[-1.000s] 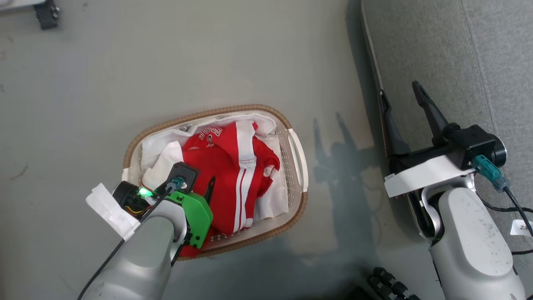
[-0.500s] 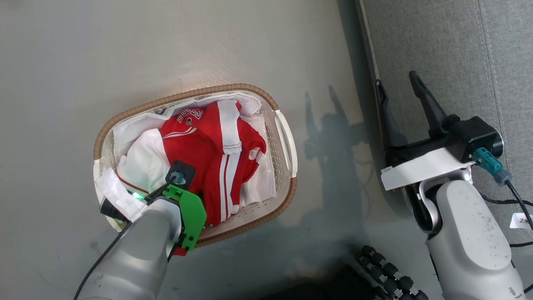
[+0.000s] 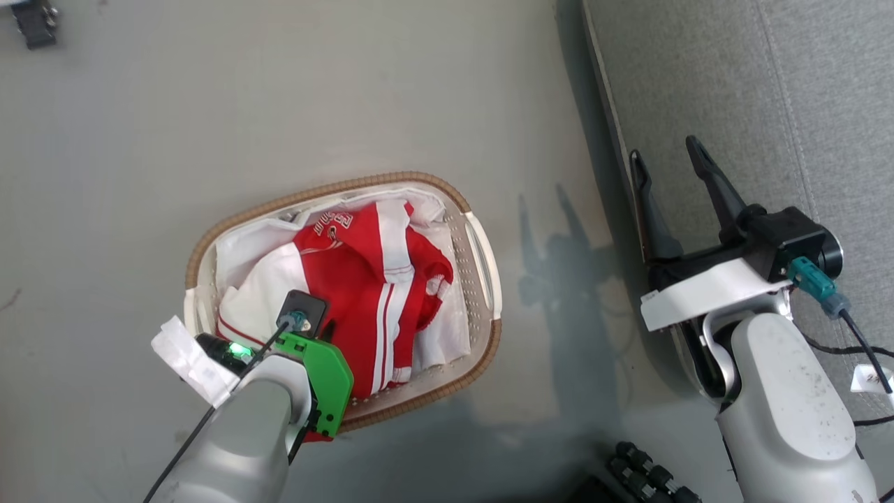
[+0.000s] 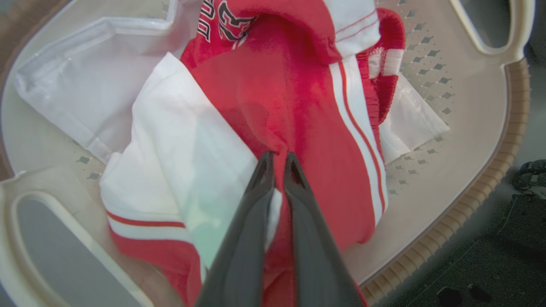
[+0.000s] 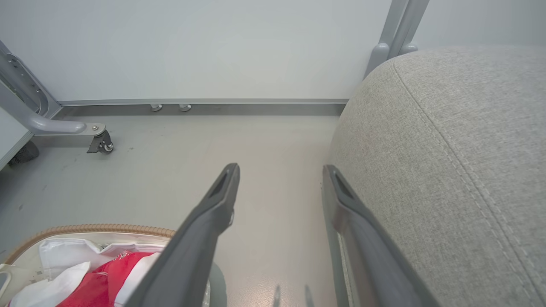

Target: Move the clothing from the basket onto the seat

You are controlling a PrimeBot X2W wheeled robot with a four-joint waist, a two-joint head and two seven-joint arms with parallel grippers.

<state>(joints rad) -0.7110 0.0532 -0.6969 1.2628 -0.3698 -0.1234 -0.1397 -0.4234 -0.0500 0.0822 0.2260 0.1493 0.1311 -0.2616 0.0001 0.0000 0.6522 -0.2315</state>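
We are at the very start: the clothing (image 3: 363,279) lies heaped in the basket (image 3: 489,349), none on the seat (image 3: 733,84). The jaws of our left gripper (image 4: 277,155) pinch a red fold of it; those of our right gripper (image 3: 663,150) stand apart, empty, beside the seat.

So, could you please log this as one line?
left gripper: shut on red fabric clothing in white perforated basket; right gripper: open beside grey fabric seat
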